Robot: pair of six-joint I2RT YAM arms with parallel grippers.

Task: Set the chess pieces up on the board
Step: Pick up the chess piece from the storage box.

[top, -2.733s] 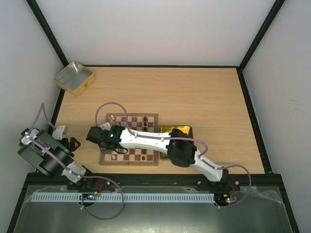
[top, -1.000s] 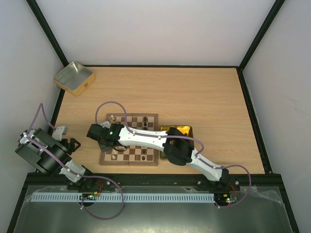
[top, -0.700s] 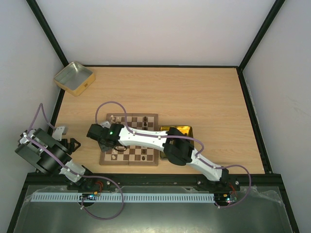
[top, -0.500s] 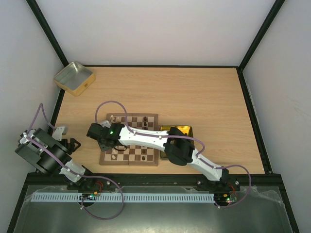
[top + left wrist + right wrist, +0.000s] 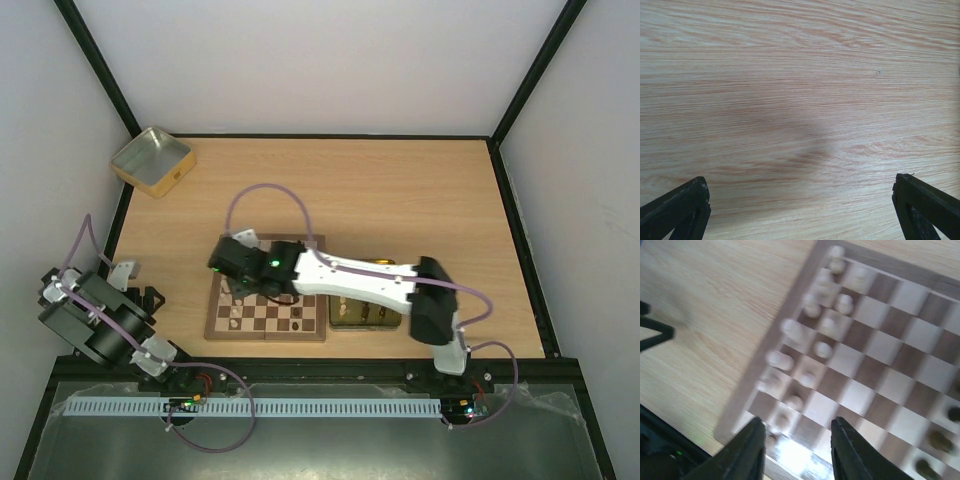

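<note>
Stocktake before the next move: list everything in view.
Table: one, pale wood, under everything.
Board: one, brown checks, near middle of the table.
Pale pieces: several, too blurred to count, cream, along one edge of the board.
Dark pieces: a few, brown, at the opposite edge.
Gold tin: one, yellow-gold, right of the board, partly under the right arm.
Square tin: one, silvery inside, far left corner.
Left arm: black, near left edge.
Right arm: white and black, reaching over the board.
Left gripper: open, over bare table.
Right gripper: open, empty, above the board.
</note>
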